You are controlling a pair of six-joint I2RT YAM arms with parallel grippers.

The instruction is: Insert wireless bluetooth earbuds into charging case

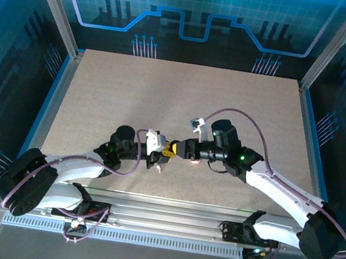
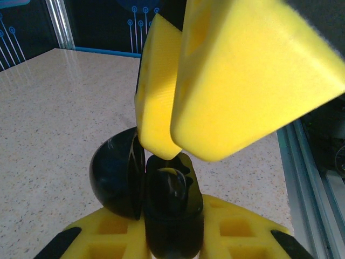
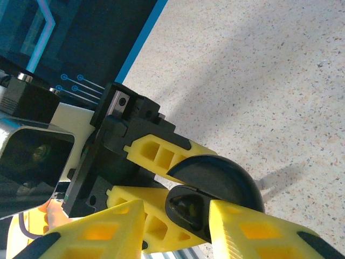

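Note:
My left gripper [image 1: 158, 158] is shut on a black charging case [image 2: 172, 221], held upright between its yellow fingers [image 2: 237, 226]. The case's domed lid [image 2: 113, 178] is swung open to the left. A shiny black earbud [image 2: 175, 183] sits in the case's socket. My right gripper [image 2: 164, 148] reaches in from above, its fingertips just over the case's top rim. In the right wrist view its jaws [image 3: 175, 208] stand a little apart, framing the case's base [image 3: 197, 213] and lid [image 3: 221, 175], with nothing visibly pinched between them.
Both arms meet at the middle of the speckled beige table [image 1: 132, 97], near its front edge. A small pinkish thing [image 1: 194, 161] lies on the table under the right wrist. An aluminium rail [image 1: 165, 223] runs along the front, and blue walls enclose the table.

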